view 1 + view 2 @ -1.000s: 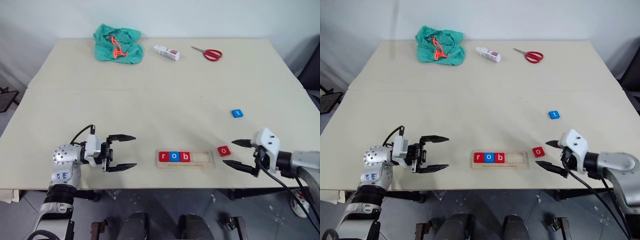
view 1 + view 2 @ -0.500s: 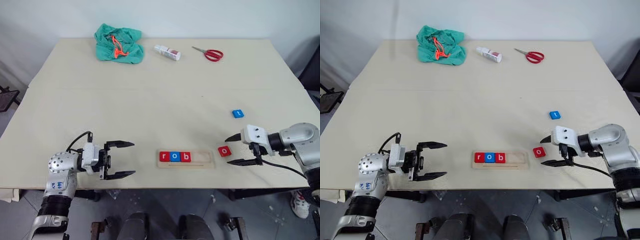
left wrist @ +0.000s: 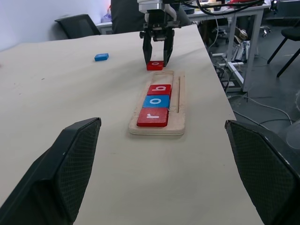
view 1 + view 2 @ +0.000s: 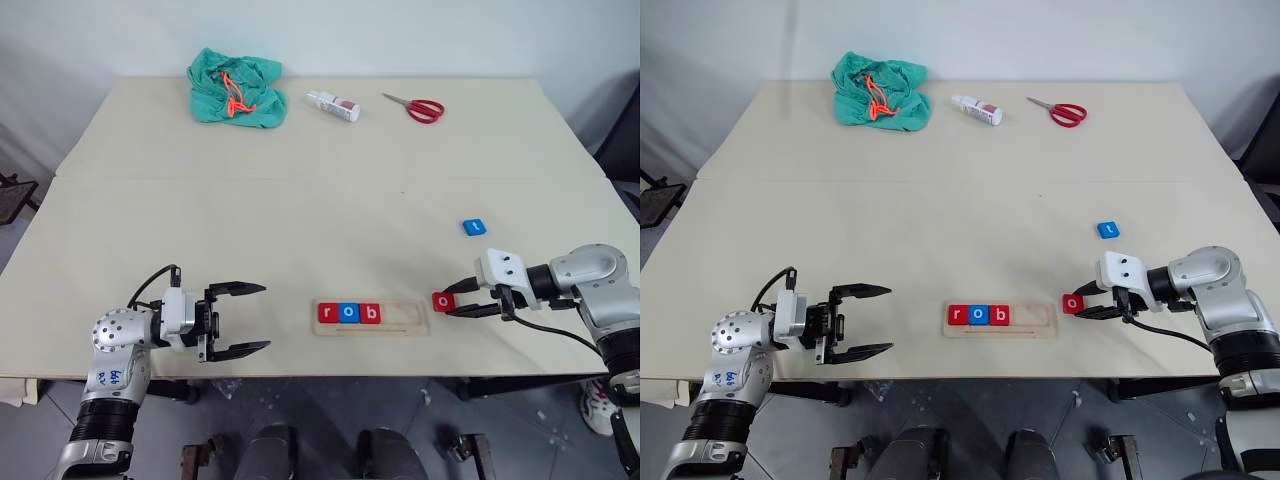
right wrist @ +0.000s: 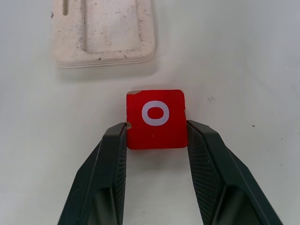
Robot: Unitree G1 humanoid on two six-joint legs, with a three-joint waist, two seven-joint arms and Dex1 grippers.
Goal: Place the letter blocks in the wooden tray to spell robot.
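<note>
The wooden tray (image 4: 408,319) lies near the table's front edge, with a red r (image 4: 326,312), a blue o (image 4: 348,312) and a red b (image 4: 370,313) in its left part. Its right part is bare. Just right of the tray a red o block (image 5: 156,118) rests on the table, and my right gripper (image 4: 449,301) is shut on it, one finger against each side. A blue t block (image 4: 474,227) lies further back on the right. My left gripper (image 4: 265,316) hovers open left of the tray, pointing at it, holding nothing.
At the far edge of the table lie a crumpled green cloth (image 4: 235,87), a small white bottle (image 4: 333,104) and red-handled scissors (image 4: 417,106). The tray sits close to the table's front edge.
My right gripper has swung in toward the tray, lowered around the red o block and closed from wide open onto its sides. The left gripper has shifted slightly toward the table's front edge.
</note>
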